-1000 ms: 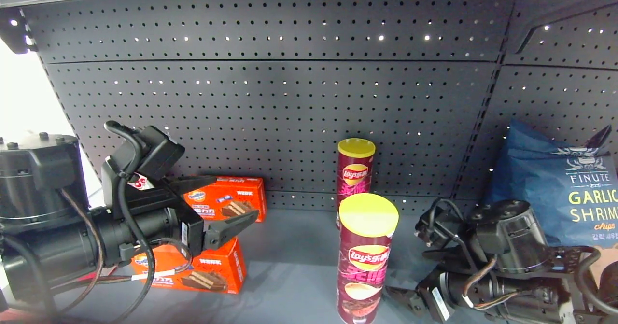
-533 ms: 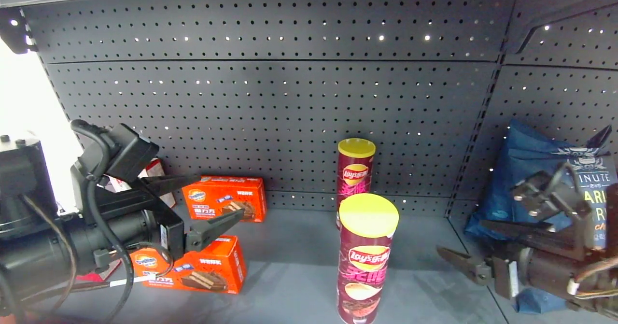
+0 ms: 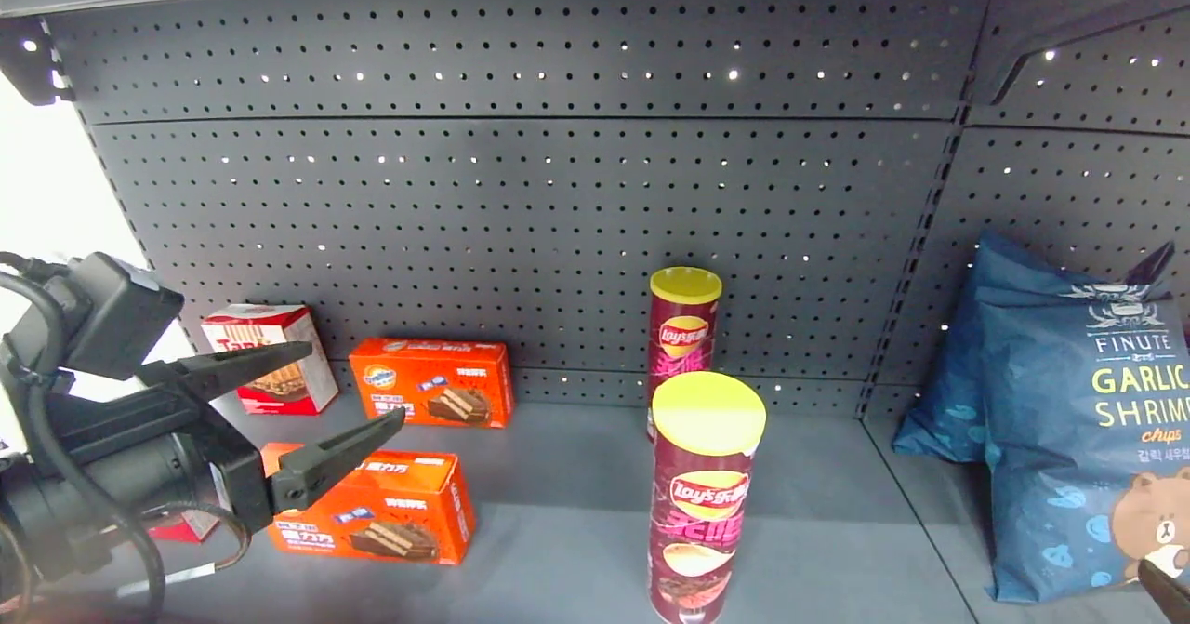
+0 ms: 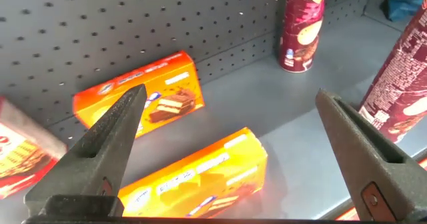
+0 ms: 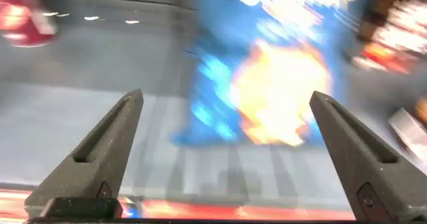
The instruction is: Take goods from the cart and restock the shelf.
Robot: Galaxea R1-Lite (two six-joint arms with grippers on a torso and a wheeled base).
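Note:
My left gripper hangs open and empty at the shelf's left front, above the near orange wafer box. A second orange box stands at the back wall. Two maroon chip cans with yellow lids stand mid-shelf, one in front, one behind. My right gripper is open with nothing between its fingers; a fingertip peeks in at the head view's bottom right corner, beside the blue shrimp-chip bag.
A small red-and-white box stands at the back left. The grey shelf floor has free room between the orange boxes and the cans. A perforated back panel closes the rear, with a post dividing off the bag's bay.
Both arms have pulled back from the shelf: the left gripper withdrew to the left and down, uncovering the small box; the right arm moved almost out of the head view. Goods stayed put.

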